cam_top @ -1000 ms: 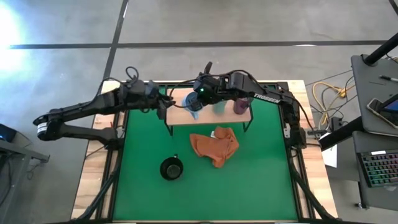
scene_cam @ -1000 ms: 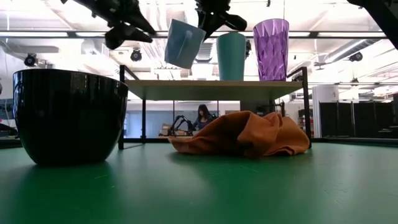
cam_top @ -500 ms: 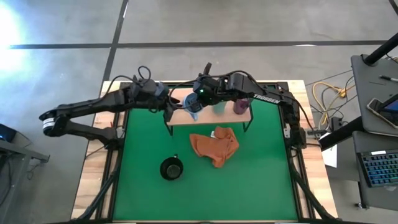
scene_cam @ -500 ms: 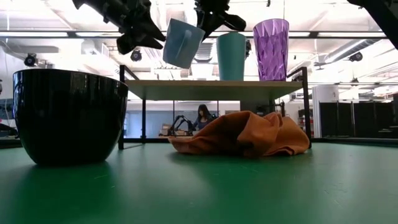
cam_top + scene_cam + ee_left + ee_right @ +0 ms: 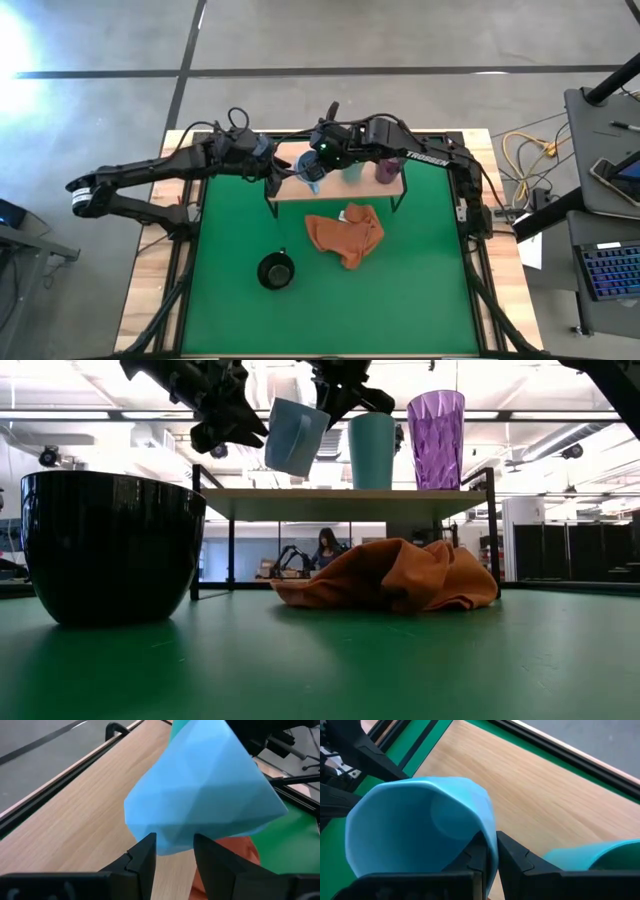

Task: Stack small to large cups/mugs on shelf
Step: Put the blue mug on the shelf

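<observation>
The light blue mug [image 5: 296, 434] hangs tilted above the left part of the wooden shelf [image 5: 340, 503], held by my right gripper [image 5: 335, 398]. The teal-green cup [image 5: 371, 450] and the dark purple cup [image 5: 436, 440] stand upright on the shelf, bases on the plank. The black mug [image 5: 275, 270] sits on the green mat, near the left. My left gripper [image 5: 175, 840] is open, right at the blue mug's base [image 5: 172, 842], on the mug's left side [image 5: 270, 165]. My right gripper pinches the blue mug's rim wall [image 5: 487, 832], one finger inside the mug and one outside. It comes from above and the far right. The mug is lifted clear of the shelf, tilted, its base lower and toward the left. My left gripper stands with its open fingers [image 5: 145, 852] on either side of the mug's base edge; I cannot tell whether they touch it.
An orange cloth [image 5: 345, 232] lies crumpled on the mat in front of the shelf. The shelf's left part [image 5: 288, 186] is bare wood. Black frame rails [image 5: 195, 215] border the mat.
My left gripper has moved toward the table's right, up to the blue mug's base. The mug has stayed in my right gripper above the shelf, nearly still.
</observation>
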Robot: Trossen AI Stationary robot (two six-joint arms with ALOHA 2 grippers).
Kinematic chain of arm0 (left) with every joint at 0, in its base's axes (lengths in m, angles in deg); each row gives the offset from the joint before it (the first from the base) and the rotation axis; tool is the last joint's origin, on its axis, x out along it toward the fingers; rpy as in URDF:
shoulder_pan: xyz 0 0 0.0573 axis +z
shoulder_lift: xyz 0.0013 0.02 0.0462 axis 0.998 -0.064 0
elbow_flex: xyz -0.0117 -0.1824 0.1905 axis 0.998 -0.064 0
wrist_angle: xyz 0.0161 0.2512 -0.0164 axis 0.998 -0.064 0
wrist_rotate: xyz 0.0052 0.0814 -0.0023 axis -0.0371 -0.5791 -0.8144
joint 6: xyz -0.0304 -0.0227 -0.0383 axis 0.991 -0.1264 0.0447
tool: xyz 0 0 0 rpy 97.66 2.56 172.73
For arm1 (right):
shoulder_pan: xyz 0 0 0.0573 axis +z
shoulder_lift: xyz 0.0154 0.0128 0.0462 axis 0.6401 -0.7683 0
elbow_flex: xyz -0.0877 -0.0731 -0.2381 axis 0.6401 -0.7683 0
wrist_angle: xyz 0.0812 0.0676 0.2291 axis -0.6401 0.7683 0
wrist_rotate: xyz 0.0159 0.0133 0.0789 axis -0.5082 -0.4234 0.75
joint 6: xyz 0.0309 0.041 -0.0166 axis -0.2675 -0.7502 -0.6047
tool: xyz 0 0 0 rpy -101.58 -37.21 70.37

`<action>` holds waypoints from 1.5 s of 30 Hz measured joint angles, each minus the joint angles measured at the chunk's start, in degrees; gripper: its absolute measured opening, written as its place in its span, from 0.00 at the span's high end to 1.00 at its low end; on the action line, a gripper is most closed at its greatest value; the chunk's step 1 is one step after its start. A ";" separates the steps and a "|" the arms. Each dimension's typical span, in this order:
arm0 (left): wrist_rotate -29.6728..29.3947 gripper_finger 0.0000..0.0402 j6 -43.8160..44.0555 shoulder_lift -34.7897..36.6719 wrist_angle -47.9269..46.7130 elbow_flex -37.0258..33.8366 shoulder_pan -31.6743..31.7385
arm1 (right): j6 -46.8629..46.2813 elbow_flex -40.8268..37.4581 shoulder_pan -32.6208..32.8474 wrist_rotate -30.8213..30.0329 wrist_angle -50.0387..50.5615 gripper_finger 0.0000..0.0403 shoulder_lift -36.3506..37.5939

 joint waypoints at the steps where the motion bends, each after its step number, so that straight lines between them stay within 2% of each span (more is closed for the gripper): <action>1: -0.01 0.71 0.00 0.00 -0.12 -0.04 0.00 | -0.02 -0.42 0.00 0.15 -0.17 0.94 0.00; 45: -0.14 0.71 -0.39 -2.78 3.02 -2.78 -0.02 | 0.95 -3.29 -1.03 0.39 -1.17 0.94 0.07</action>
